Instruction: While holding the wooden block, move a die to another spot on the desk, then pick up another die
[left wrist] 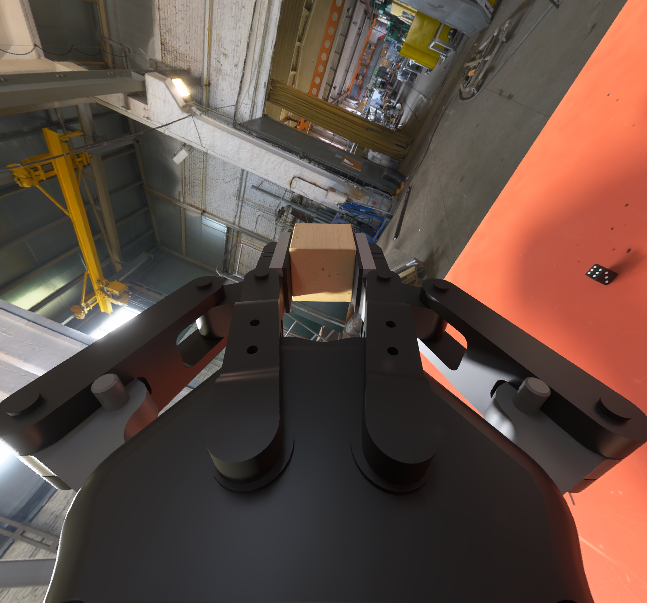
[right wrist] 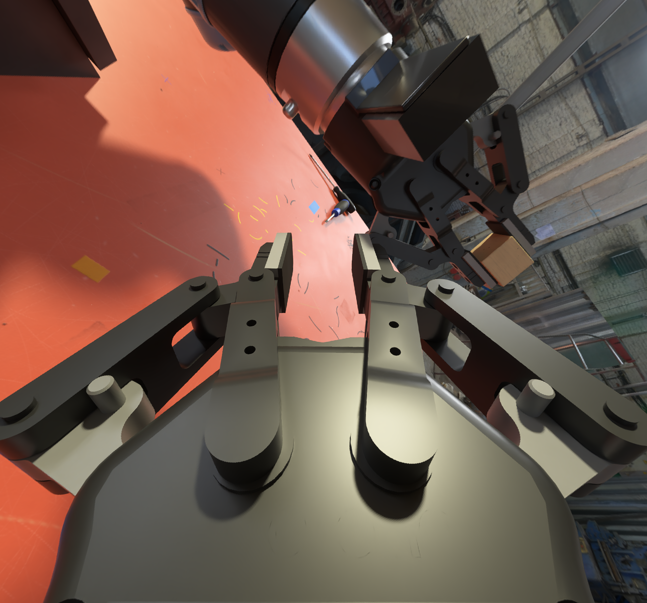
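One wooden block (left wrist: 321, 264), one die (left wrist: 601, 274), one screwdriver (right wrist: 339, 209)

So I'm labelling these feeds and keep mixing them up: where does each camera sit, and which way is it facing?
Left wrist view: sits on the left end effector, looking out past the desk edge into the hall; its fingers clamp the wooden block; a black die lies on the desk.
Right wrist view: sits on the right end effector, open and empty, facing the desk surface; the left arm crosses above.
Shared: the wooden block, the left end effector and the orange desk.
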Controlling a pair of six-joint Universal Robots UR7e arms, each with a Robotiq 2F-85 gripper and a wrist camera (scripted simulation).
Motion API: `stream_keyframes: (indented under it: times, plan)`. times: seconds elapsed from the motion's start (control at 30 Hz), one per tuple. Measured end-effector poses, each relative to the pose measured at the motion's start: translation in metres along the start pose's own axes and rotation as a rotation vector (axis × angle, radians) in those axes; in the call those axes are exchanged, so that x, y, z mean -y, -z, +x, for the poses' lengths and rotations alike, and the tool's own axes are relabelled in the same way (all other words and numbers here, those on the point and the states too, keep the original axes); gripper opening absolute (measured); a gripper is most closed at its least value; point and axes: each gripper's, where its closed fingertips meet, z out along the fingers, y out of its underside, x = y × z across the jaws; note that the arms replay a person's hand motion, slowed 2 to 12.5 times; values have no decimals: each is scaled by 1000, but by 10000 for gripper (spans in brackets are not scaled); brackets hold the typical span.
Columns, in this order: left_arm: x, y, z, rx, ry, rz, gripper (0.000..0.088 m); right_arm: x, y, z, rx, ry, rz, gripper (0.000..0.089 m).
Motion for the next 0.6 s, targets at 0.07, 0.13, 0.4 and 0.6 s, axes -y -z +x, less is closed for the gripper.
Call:
stream_keyframes:
  times: [0.07,0.13,0.4,0.6]
  plan:
    - [-1,1,-2,6,1,0,277,4,3,2,-5,-2,18,310]
    - [-2,1,-4,12,3,2,277,9,7,3,-8,-6,37,310]
    - [-5,4,-11,30,5,17,277,26,23,9,-11,-36,121,303]
    - [-7,7,-15,40,11,27,277,36,38,14,-8,-74,188,279]
